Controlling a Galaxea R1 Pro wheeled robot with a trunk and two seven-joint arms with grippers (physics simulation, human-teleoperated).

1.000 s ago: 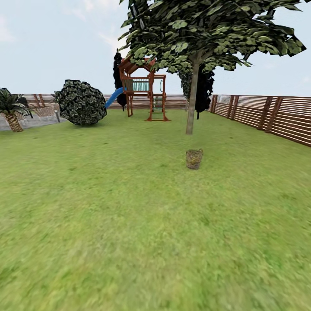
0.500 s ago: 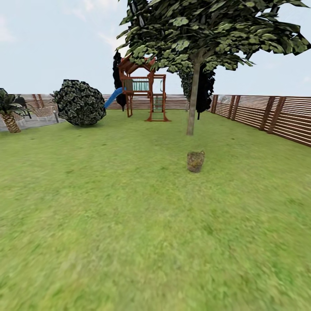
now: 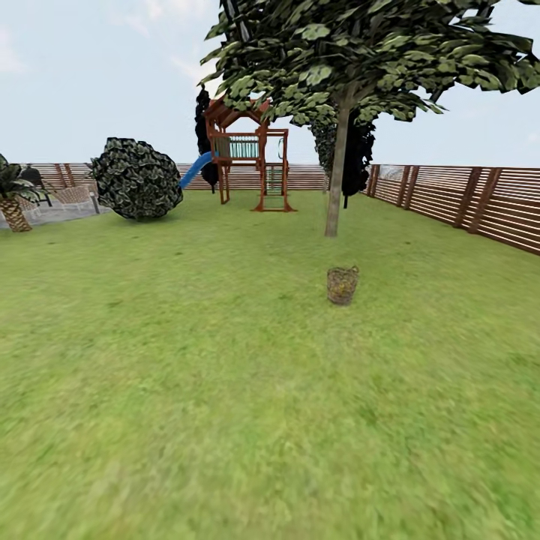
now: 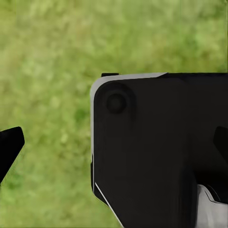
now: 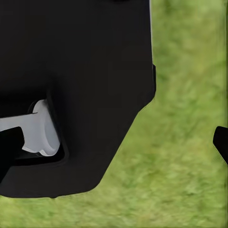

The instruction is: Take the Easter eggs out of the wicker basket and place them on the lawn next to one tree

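The wicker basket stands on the lawn some way ahead, right of centre. Something yellowish shows in it, but the Easter eggs cannot be told apart at this distance. A short way behind it rises the tree, with a pale slim trunk and speckled green foliage overhead. In the left wrist view my left gripper hangs open over grass and a black part of the robot's body. The right wrist view has my right gripper open too, its fingertips wide apart above grass.
A slatted wooden fence bounds the garden along the right and back. A round dark bush and a play frame with a blue slide stand at the back. A small palm is at far left. Open grass lies between me and the basket.
The head view has moved forward: the basket and tree look slightly nearer and sit lower and further right in the picture. Nothing on the lawn has itself moved.
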